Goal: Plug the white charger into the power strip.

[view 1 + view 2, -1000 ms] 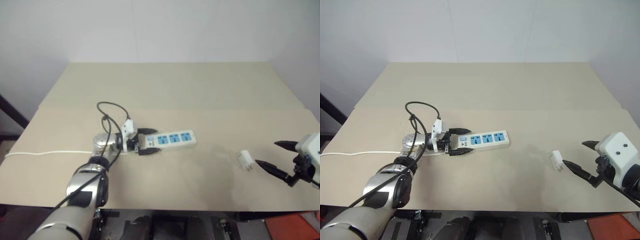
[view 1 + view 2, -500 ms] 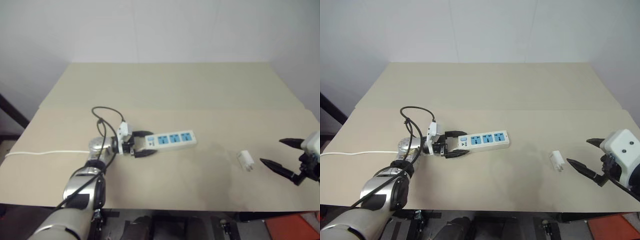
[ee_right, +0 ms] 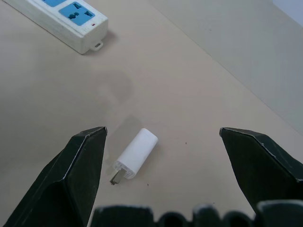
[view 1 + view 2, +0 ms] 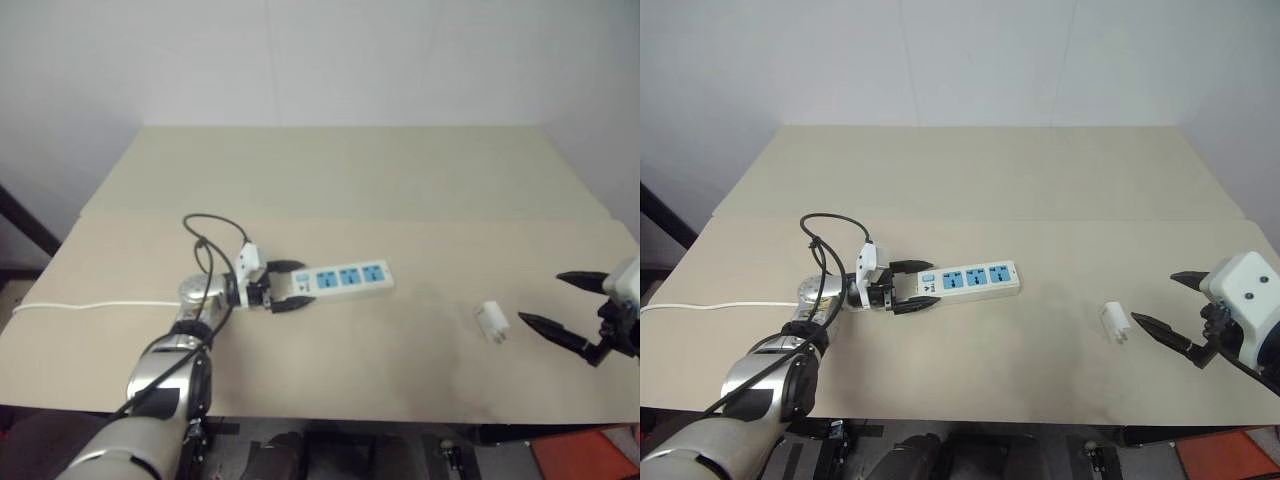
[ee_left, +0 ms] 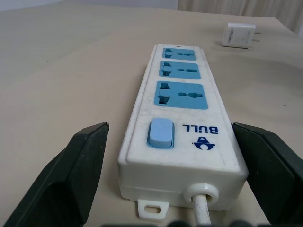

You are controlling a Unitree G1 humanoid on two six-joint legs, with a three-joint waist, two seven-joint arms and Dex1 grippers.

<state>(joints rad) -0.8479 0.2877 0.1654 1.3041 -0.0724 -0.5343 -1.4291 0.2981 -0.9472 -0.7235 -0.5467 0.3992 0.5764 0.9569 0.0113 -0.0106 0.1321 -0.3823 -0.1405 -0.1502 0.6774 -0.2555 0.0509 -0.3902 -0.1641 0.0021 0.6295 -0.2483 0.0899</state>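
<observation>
Left eye view showed the charger [image 4: 490, 321] unplugged, right of the strip [image 4: 340, 279] (nothing done); both end effectors, left [image 4: 290, 287] and right [image 4: 553, 306], gaped empty.

power strip [image 4: 342, 279] on table [image 4: 340, 170], centre-left | white charger [image 4: 491, 321] well right, nearer front edge

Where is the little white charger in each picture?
Left eye view: white charger lies on the table, right of the power strip.
Right eye view: same spot.
Left wrist view: far beyond the strip.
Right wrist view: lying between the right gripper's fingers.
Shared landmark: the strip.
</observation>
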